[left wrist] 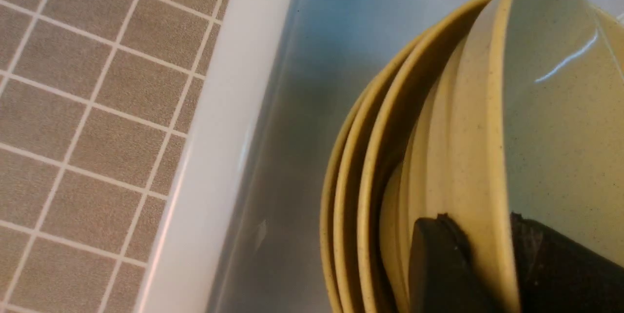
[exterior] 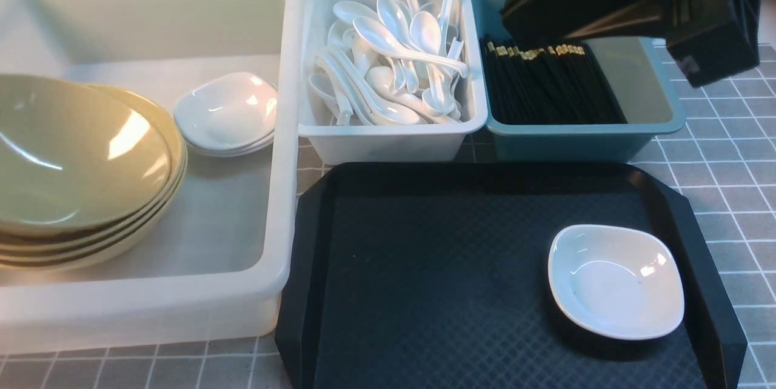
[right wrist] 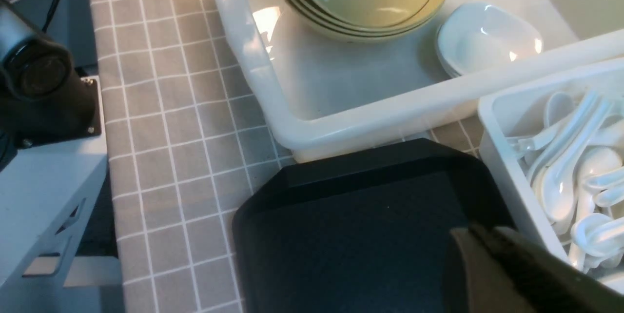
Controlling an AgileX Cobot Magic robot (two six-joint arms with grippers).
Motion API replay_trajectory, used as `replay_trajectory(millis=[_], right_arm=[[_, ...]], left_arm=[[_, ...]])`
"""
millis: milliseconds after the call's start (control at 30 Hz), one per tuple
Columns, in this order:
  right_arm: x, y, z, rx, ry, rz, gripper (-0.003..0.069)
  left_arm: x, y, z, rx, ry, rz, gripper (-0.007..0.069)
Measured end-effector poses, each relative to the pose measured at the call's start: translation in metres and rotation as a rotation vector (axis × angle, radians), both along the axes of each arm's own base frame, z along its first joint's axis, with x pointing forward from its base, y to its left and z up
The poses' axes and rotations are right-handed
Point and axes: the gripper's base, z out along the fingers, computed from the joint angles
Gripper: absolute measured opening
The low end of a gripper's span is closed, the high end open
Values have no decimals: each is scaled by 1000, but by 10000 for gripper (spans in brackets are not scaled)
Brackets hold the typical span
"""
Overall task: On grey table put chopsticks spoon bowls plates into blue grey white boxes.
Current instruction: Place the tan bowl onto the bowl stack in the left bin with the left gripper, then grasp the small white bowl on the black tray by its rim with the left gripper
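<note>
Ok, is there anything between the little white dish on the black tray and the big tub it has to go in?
Just the tray's raised left rim and the tub's raised side wall; nothing else visible stands between the dish and it.

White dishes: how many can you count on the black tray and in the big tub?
At least 3: one on the tray, two stacked in the tub; more may hide in the stack.

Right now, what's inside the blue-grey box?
Lots of black chopsticks with gold bands, lying side by side. The robot's dark right arm covers the box's top part, so I can't see what's behind it.
</note>
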Motion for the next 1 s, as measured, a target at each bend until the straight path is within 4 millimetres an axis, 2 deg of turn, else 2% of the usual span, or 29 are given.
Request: replay_trajectory(millis=[167,267,367,467,500,533,567,600,700,767,867,933,1000], right_arm=[[0,0,0,-7,-6,4,78],[1,-1,-1,-18,-11,-2,78],[2,-3,-2,-31,-8,-27,78],[4,-5,-3,-45,0,-70,78],[5,-6,-3,-47,8,-89,78],[6,-7,-4,-53,14,-115,78],[6,-8,-4,-58,15,-121,78],[8,-9,-8,-67,34,-159,78],[11,-10,-20,-96,82,-209,78],[12,-13,-31,-128,119,-251,79],[9,-23,-56,-198,187,-357,79],[-2,-36,-70,-241,207,-429,80],[-17,-52,-77,-268,200,-499,83]], left_arm=[[-1,-1,-1,6,27,-35,435],[-4,-2,9,23,31,-33,555],[-11,-7,39,27,-19,8,591],[-19,-31,76,34,-98,-15,564],[-20,-42,84,38,-119,-47,542],[-19,-64,93,43,-145,-122,507],[-19,-69,94,42,-148,-138,501],[-16,-109,101,45,-165,-307,439],[-12,-175,99,43,-162,-594,351],[-11,-223,92,52,-148,-784,308],[-8,-279,77,80,-149,-954,288],[-7,-322,58,86,-132,-1055,289],[-6,-353,41,90,-117,-1123,300]])
